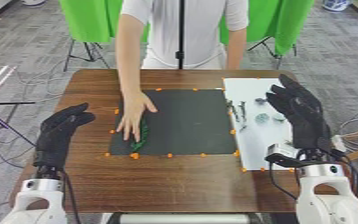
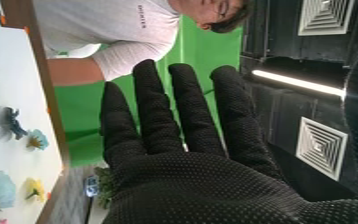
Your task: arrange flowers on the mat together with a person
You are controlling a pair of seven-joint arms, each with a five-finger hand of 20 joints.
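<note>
In the head view the left hand point(image 1: 60, 131) is raised over the table's left side, its fingers relaxed and holding nothing. The right hand point(image 1: 302, 112) is over the white sheet point(image 1: 255, 142) on the right, fingers straight. In the right wrist view the right hand point(image 2: 193, 180) has straight, spread fingers and holds nothing. A person's hand point(image 1: 135, 107) lies over the left part of the dark mat point(image 1: 189, 122), touching a green leafy stem point(image 1: 140, 140) at its left edge. Flowers point(image 1: 262, 118) and thin stems point(image 1: 238, 112) lie on the white sheet. A yellow flower point(image 2: 35, 189) and a blue flower point(image 2: 38, 140) are there too.
The brown wooden table point(image 1: 158, 185) surrounds the mat, with small orange markers point(image 1: 169, 155) along the edges of mat and sheet. The person stands at the far edge, an arm reaching across. Light stands and a green cloth point(image 1: 87, 20) are behind.
</note>
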